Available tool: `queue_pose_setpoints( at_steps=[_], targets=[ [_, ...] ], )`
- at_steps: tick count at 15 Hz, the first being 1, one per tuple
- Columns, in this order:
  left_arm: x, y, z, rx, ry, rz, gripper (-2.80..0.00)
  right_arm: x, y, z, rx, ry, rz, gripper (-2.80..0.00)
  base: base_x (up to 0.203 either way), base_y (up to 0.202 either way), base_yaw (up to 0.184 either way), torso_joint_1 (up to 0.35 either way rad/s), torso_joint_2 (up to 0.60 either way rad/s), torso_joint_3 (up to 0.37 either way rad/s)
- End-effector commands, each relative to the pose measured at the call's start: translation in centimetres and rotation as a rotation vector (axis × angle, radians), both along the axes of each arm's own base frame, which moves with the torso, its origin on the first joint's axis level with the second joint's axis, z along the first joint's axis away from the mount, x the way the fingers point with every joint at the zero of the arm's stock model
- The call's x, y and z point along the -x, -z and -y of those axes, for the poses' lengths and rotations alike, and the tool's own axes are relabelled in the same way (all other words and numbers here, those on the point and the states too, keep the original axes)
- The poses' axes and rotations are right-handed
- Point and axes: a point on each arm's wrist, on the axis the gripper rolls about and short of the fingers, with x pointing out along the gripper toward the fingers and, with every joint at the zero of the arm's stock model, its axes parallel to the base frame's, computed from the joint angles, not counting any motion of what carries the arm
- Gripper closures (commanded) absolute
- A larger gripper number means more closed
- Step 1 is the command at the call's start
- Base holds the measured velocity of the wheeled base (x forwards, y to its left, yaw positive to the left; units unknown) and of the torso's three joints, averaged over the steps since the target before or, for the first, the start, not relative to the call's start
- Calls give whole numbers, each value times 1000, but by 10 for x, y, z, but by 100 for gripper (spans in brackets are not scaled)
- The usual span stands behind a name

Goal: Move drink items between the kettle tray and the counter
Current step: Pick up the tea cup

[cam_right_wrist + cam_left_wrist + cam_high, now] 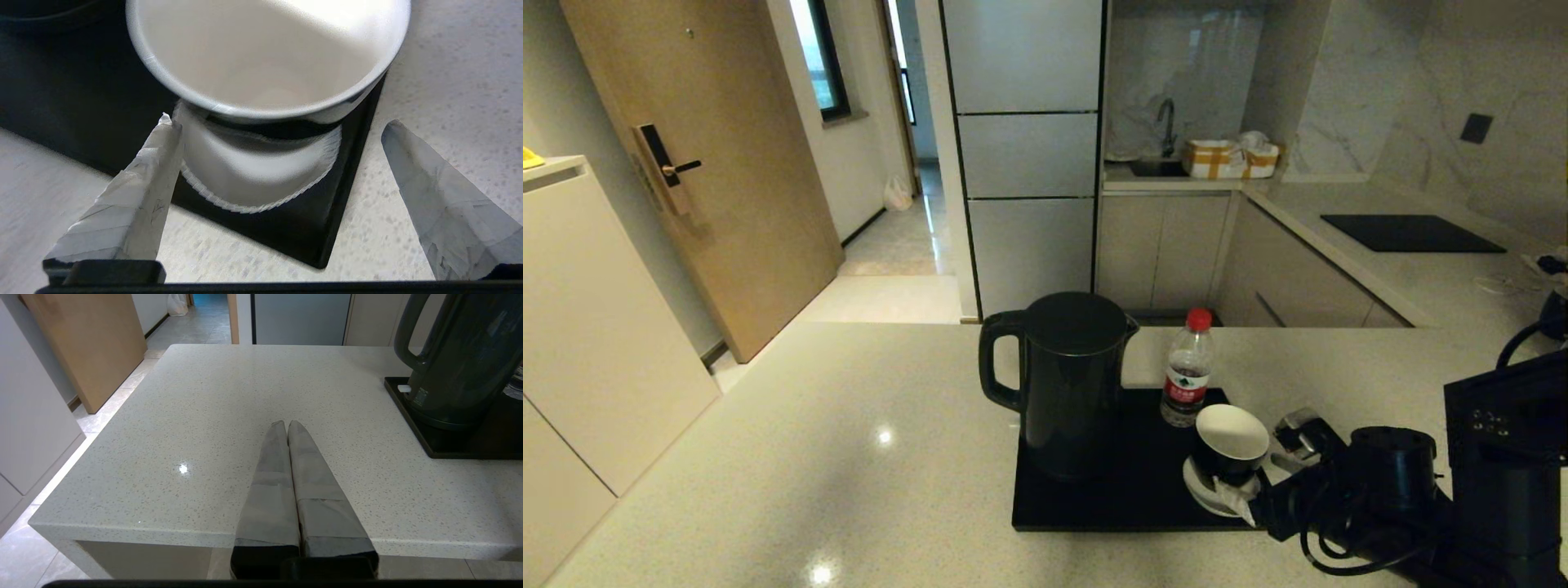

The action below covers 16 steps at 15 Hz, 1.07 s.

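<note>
Fingers of the right gripper [278,151] stand spread wide, with nothing between them yet. One finger [135,192] hangs over the near corner of the tray [327,228], its tip just beside the frilled edge of the white saucer [261,183]; the other is out over the bare counter [449,81], off the tray's side. The cup [265,57], black outside and white within, sits upright on that saucer directly ahead of the open jaws, roughly centred in the gap, so the approach looks to be straight forward and a little up to clear the saucer rim.

From the head view the right gripper [1262,482] comes in low from the right, at the tray's near right corner, and the cup [1230,445] is the closest thing to it. Beyond the cup stands the small bottle [1187,367] with its red cap, and further left the tall black kettle [1066,384], handle pointing left, all on the tray [1111,498].

The left gripper [288,426] is parked well away at the counter's near edge, fingers pressed together and holding nothing. The right arm is plainly the nearer one for the cup.
</note>
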Motion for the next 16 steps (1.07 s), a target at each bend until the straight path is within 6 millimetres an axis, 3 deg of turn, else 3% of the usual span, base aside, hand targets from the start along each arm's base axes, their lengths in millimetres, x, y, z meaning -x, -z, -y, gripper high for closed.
queue_pose_setpoints(
  at_steps=[1, 6, 8, 16],
  targets=[
    [0, 0, 0, -1, -1, -1, 0, -9, 6, -3, -3, 20, 12, -280, 0, 0, 0, 0, 0, 0],
    [0, 0, 0, -1, -1, -1, 0, -13, 8, -8, -18, 28, 13, -280, 0, 0, 0, 0, 0, 0],
    [0, 0, 0, -1, -1, -1, 0, -22, 16, -22, -24, -3, 26, -280, 0, 0, 0, 0, 0, 0],
    [0, 0, 0, 1, -1, -1, 0, -32, 12, -26, -32, 55, 71, -280, 0, 0, 0, 0, 0, 0]
  ],
)
